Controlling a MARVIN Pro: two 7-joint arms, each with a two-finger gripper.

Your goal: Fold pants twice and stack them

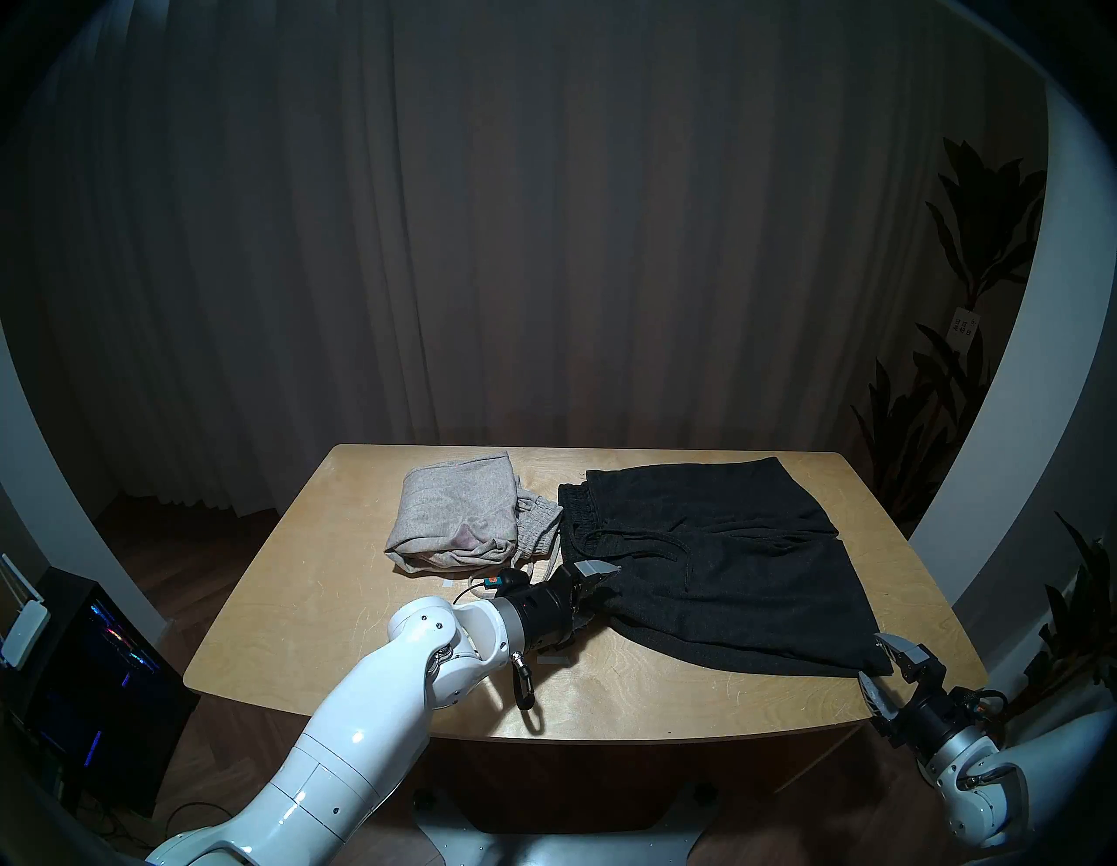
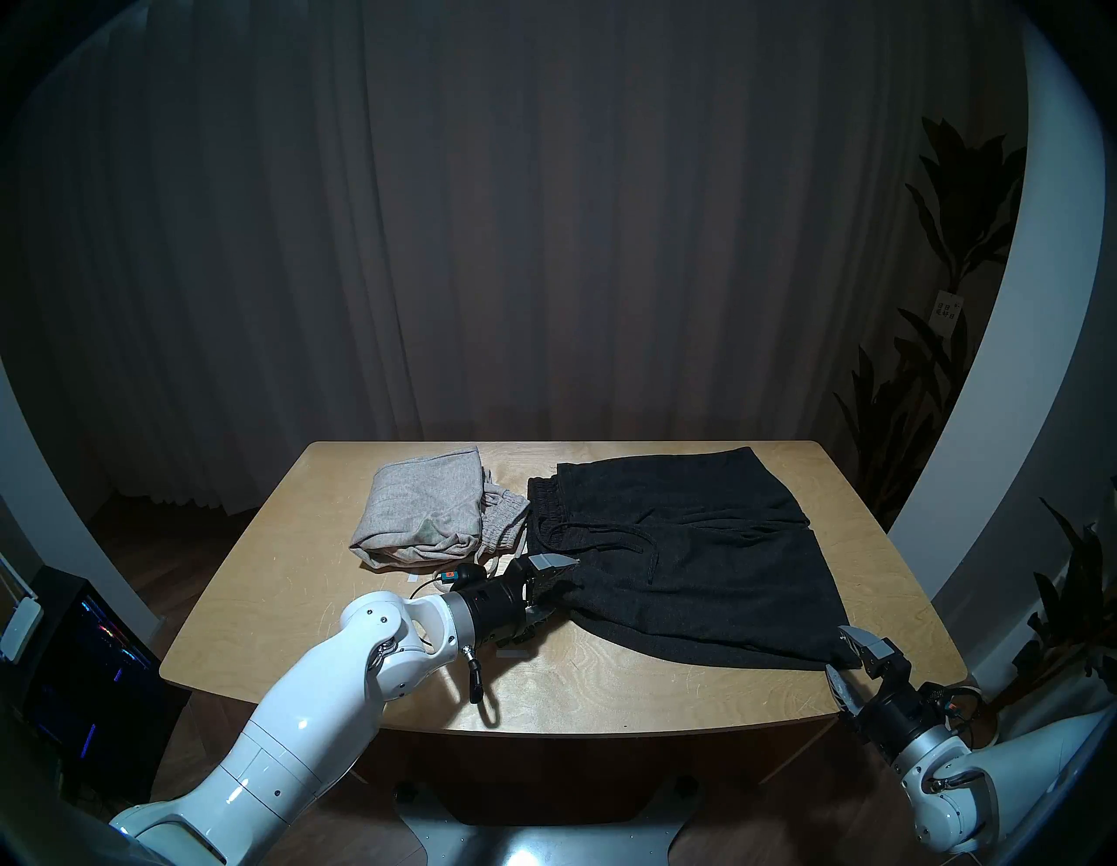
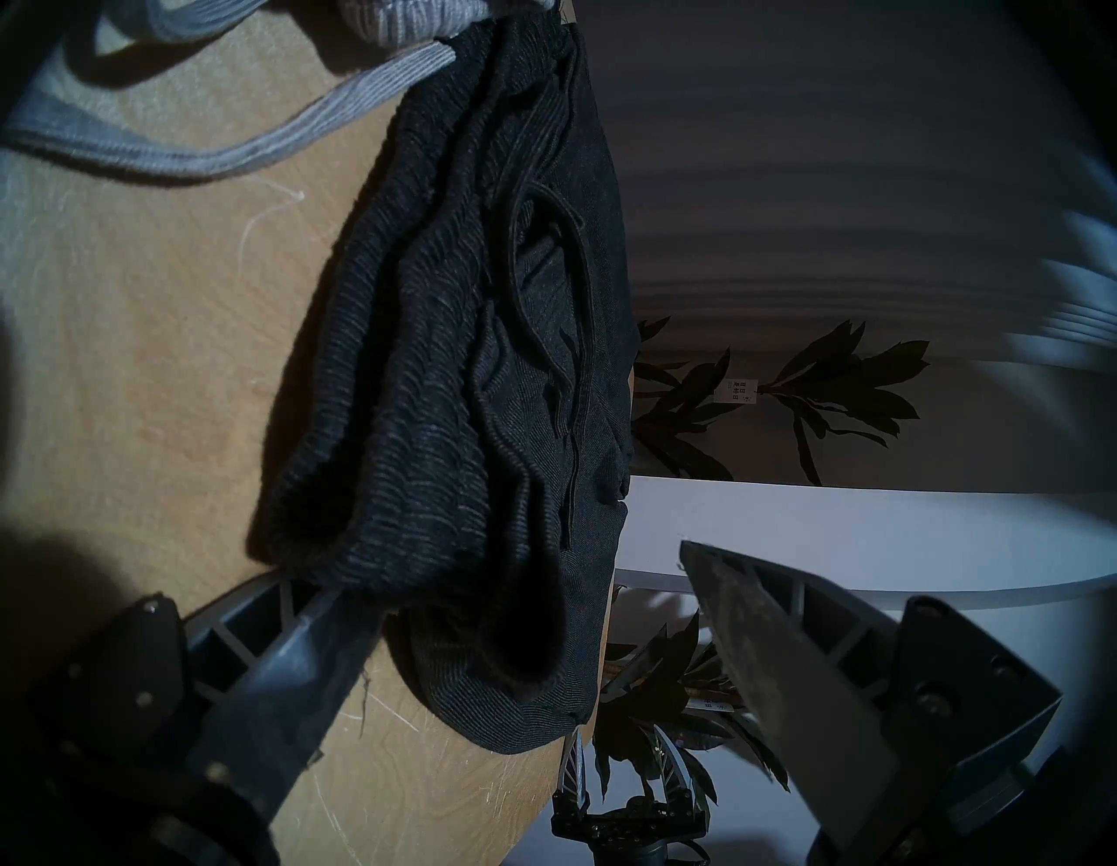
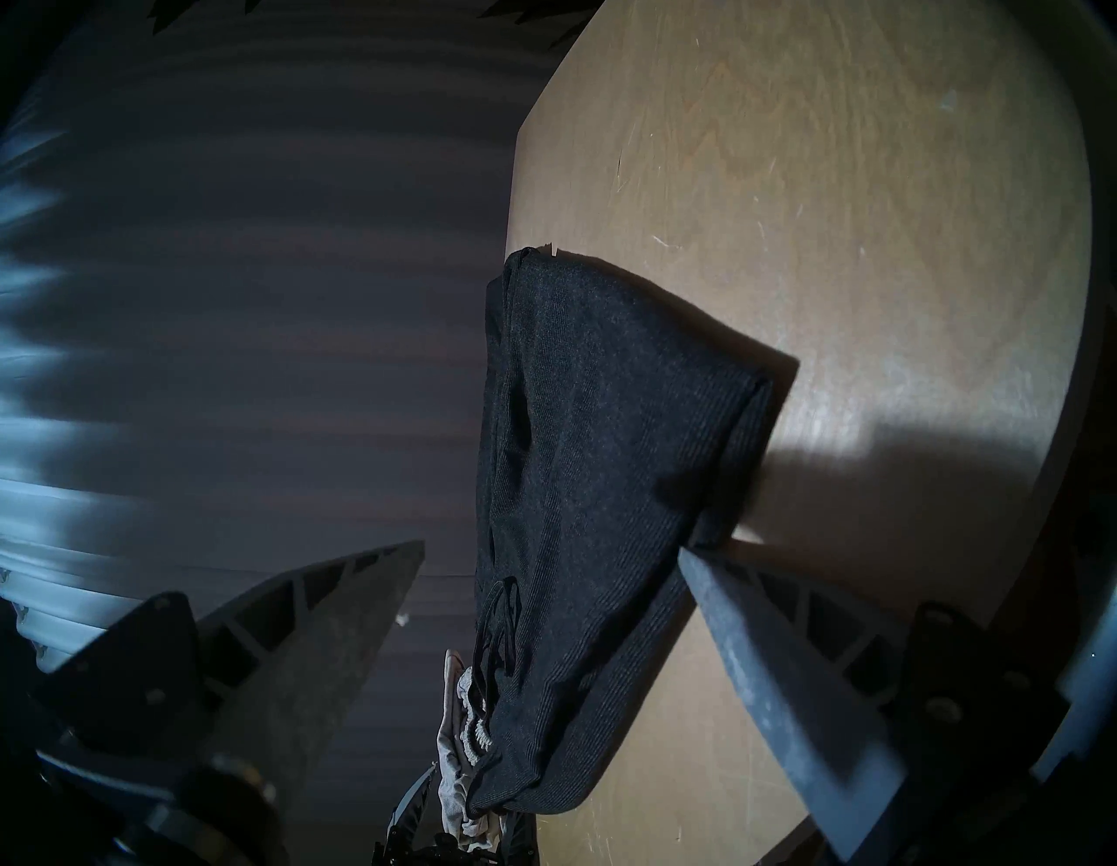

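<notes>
Black pants [image 1: 719,556]: in my head left view they lie spread over the centre-right of the table [image 1: 338,641], waistband toward the frame's left, not yet folded, front edge running to the lower right.
Grey pants [image 1: 459,514]: folded bundle at the upper centre-left of the table, just beside the black waistband, its pale cord trailing toward the frame's bottom.
Left end effector [image 1: 595,595]: centre of the frame, fingers apart, straddling the black pants' near-left corner; one finger above the cloth, one below at table level.
Right end effector [image 1: 885,674]: lower right, fingers spread at the black pants' near-right corner by the table edge.
Head right view: same layout; black pants [image 2: 689,544], grey pants [image 2: 423,514], left end effector [image 2: 553,589] and right end effector [image 2: 846,656] each open at a corner.
Left wrist view: black pants [image 3: 459,387] run down the middle over the table [image 3: 151,363]; my left end effector [image 3: 526,580] stands open, the lower-left finger touching the cloth's edge, the right one clear of it. Grey pants [image 3: 411,18] at the top.
Right wrist view: black pants [image 4: 604,484] in the centre; my right end effector [image 4: 550,556] is open, its right finger tip against the corner, the left finger apart.
</notes>
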